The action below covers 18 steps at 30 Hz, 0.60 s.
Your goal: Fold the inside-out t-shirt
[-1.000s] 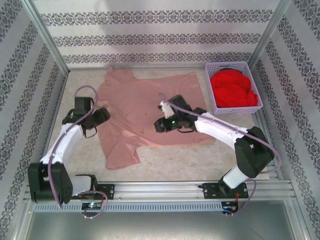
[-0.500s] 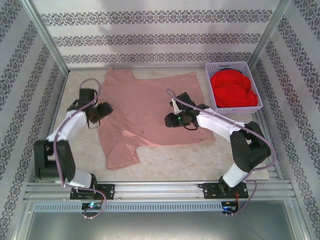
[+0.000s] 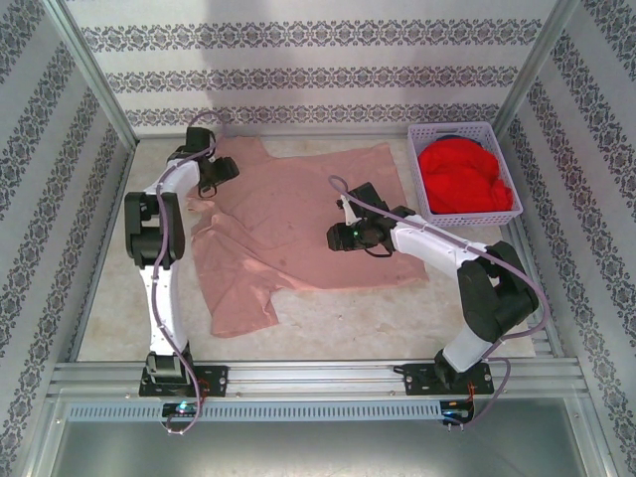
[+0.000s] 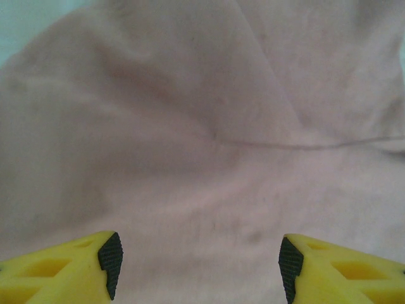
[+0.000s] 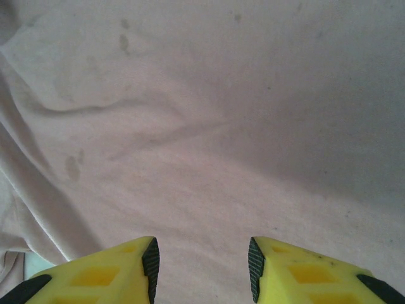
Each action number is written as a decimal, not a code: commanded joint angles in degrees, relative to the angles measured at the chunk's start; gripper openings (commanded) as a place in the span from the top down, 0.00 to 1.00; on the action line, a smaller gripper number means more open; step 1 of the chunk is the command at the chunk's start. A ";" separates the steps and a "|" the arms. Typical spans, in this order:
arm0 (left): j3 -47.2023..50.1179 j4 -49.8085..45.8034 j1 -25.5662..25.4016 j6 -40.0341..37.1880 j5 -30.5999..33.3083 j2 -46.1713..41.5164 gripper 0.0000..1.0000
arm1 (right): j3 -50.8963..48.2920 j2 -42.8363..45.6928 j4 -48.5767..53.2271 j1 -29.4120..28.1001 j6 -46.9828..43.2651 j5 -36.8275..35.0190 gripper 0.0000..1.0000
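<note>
The inside-out t-shirt (image 3: 298,224), dusty salmon pink, lies spread and wrinkled over the middle of the table. My left gripper (image 3: 227,171) hangs over its far left sleeve and shoulder, jaws wide open, nothing between them. In the left wrist view the yellow fingers (image 4: 76,266) frame creased pink cloth (image 4: 209,126). My right gripper (image 3: 336,238) hovers over the shirt's middle right, open. Its black pads (image 5: 150,263) stand apart above pink fabric (image 5: 209,114) that bears a few faint dark marks.
A lavender basket (image 3: 465,136) at the back right holds a bright red garment (image 3: 462,179). Patterned walls close in the table on three sides. Bare tabletop (image 3: 358,318) lies between the shirt's near hem and the front rail.
My left arm has swung from the shirt's left edge up to its far left corner. My right gripper has shifted slightly rightward over the shirt, then held still.
</note>
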<state>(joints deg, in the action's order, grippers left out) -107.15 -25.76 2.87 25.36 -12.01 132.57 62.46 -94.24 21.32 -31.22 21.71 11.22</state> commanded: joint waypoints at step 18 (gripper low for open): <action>-46.49 -16.77 0.50 -0.68 -6.27 29.53 0.30 | 1.34 1.90 2.57 0.30 -0.17 -4.67 0.55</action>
<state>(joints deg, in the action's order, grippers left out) -151.22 -40.75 3.07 24.18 -16.99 158.78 62.50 -94.17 22.24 -31.22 21.74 8.34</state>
